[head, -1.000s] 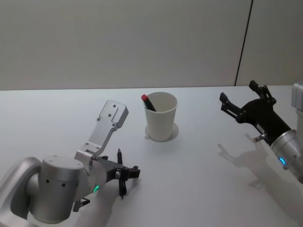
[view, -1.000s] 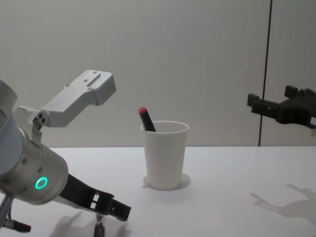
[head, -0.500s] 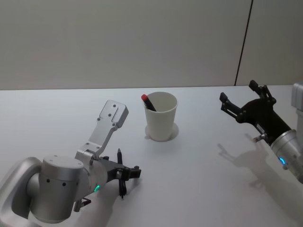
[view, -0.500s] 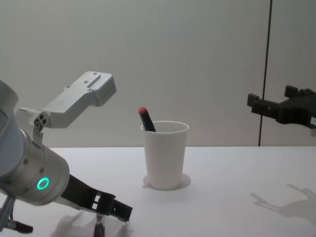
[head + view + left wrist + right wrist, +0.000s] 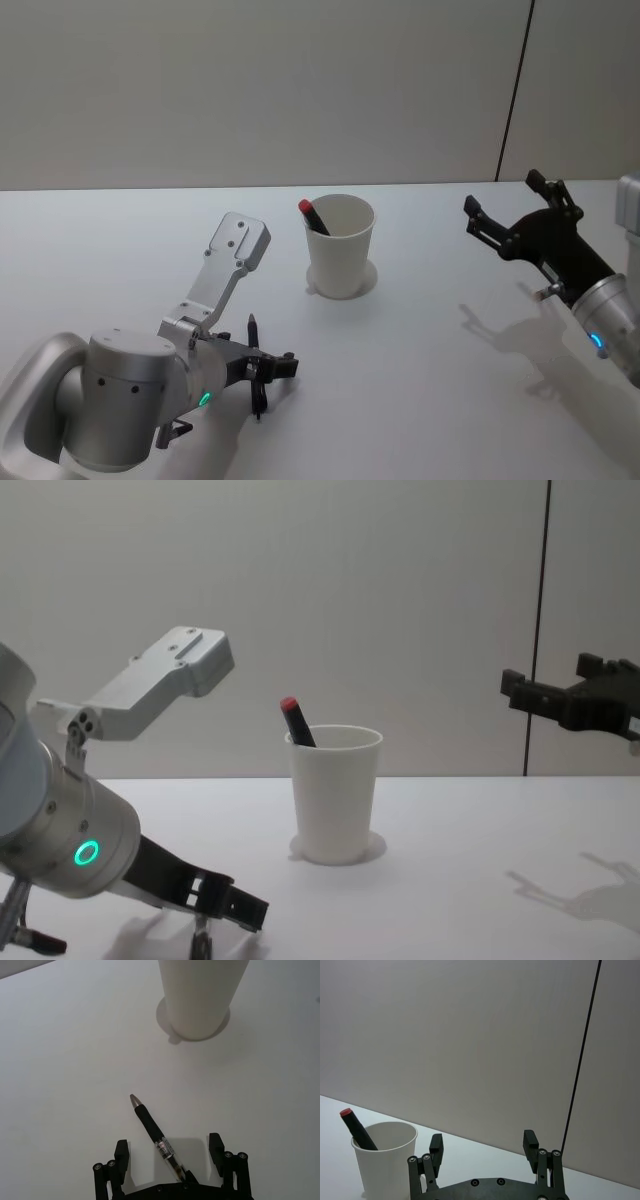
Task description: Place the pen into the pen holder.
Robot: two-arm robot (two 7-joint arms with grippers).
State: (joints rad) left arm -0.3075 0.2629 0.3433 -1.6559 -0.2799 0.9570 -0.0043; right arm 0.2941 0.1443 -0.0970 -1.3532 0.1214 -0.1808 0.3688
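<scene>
**Left end effector** (image 5: 169, 1149): black, two-fingered, spread wide and gripping nothing. It sits low over the near-left of the surface (image 5: 430, 370), with a finger on either side of the pen.

**Pen** (image 5: 150, 1127): slim round barrel with a dark rubbery grip sleeve, a metal tip and a clear rear section. It lies flat on the surface, skewed between the fingers, tip pointing away toward the holder and well apart from it.

**Pen holder** (image 5: 340, 250): plain white paper cup, tapered, with a rolled rim. It stands upright at mid-surface.

**Marker** (image 5: 311, 214): black body, red cap, leaning inside the holder against its left rim.

**Surface**: smooth, matte white.

**Right end effector** (image 5: 503, 195): black, fingers wide apart and empty, raised at the far right.

**Hazards**:
- Closing on a skewed round barrel may roll or swivel it.
- A grip near the rear end may let the tip droop.
- The light cup, narrow at the base, may tip if its rim is struck.
- The leaning marker narrows the opening on the left.
</scene>
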